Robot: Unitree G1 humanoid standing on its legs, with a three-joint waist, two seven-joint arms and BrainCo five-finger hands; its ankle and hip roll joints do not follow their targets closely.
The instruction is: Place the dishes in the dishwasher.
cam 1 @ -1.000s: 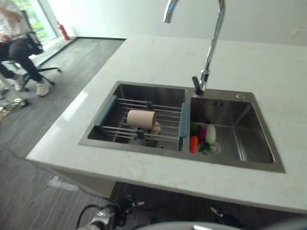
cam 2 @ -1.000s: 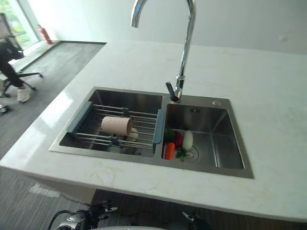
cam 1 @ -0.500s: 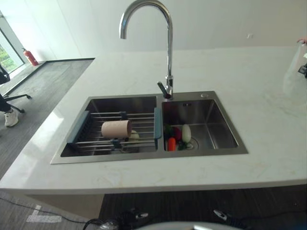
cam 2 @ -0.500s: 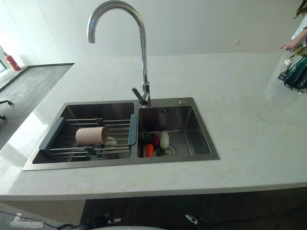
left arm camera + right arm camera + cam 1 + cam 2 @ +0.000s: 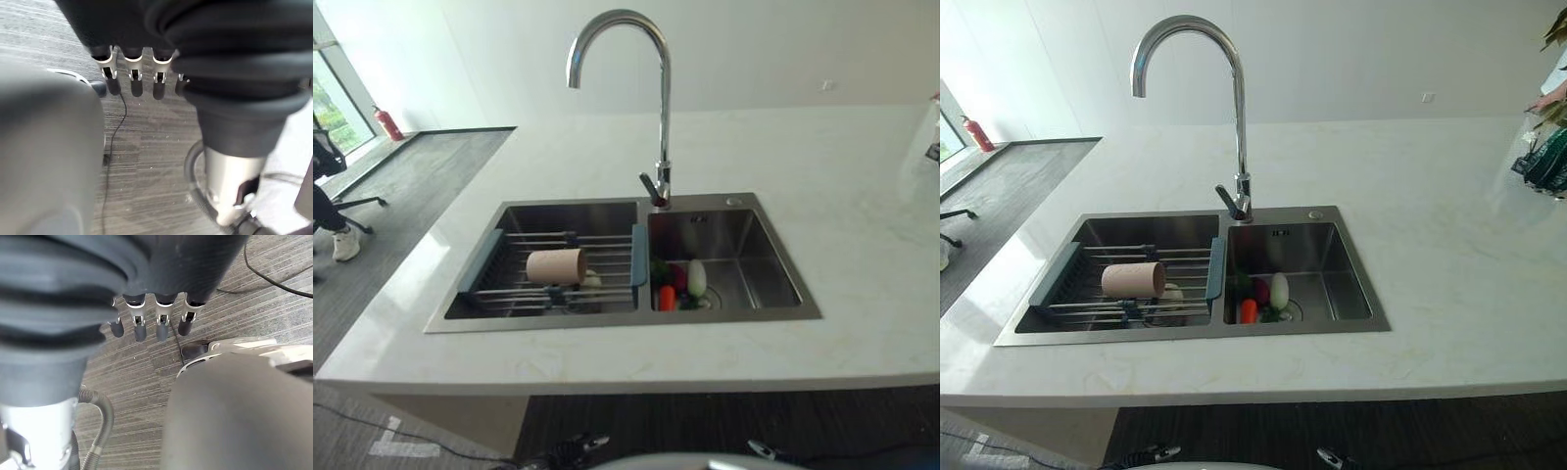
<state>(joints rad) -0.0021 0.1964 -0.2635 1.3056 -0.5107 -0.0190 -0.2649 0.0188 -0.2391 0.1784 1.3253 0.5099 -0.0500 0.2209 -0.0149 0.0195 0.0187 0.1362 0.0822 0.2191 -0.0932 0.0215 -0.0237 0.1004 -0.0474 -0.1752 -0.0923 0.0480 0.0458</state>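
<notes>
I am looking down at a white marble-patterned countertop with a double-basin stainless steel sink sitting in the middle of the frame. A tall chrome gooseneck faucet is rising from the sink's back edge, between the two basins, its spout curving toward the upper left.

In the left basin, a blue-framed wire drying rack is spanning the basin from side to side. A beige cylindrical cup is lying on its side on the rack's wires, its open mouth facing right. Just beside that mouth something pale and rounded is peeking through the wires; I cannot tell what it is.

In the right basin, by the drain at its lower left, a small cluster of toy-like vegetables is resting: an orange carrot-shaped piece, a dark red piece and a white oval piece, close together.

Both arms are hanging low, well away from the sink. In the left wrist view my left hand is pointing down at the grey striped floor, fingers straight and relaxed, grasping nothing. In the right wrist view my right hand is doing the same, fingers loose and empty.

At the left edge of the left eye view, a seated person's leg and white shoe are showing beside a black office chair, with a red fire extinguisher standing by the window beyond.
</notes>
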